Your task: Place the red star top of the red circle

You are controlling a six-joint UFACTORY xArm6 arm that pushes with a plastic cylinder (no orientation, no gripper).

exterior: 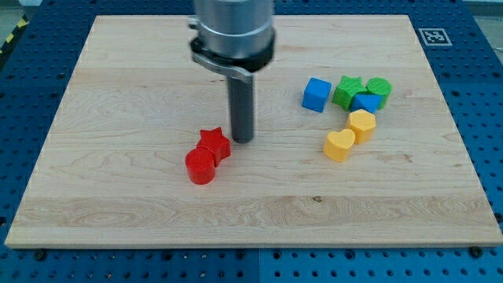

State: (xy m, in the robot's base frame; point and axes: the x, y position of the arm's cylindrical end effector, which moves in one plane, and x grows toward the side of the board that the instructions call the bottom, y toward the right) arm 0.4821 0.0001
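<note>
Red star [214, 144] sat touching the red circle [200, 167] at its 1 o'clock, mid-board [118, 94]; my tip [242, 140], just a bare rod holding nothing, stood right beside the star at 3 o'clock

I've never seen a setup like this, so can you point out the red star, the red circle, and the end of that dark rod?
red star [214, 144], camera view, its top face.
red circle [200, 166], camera view, its top face.
my tip [242, 140], camera view, the rod's very bottom end.
</note>
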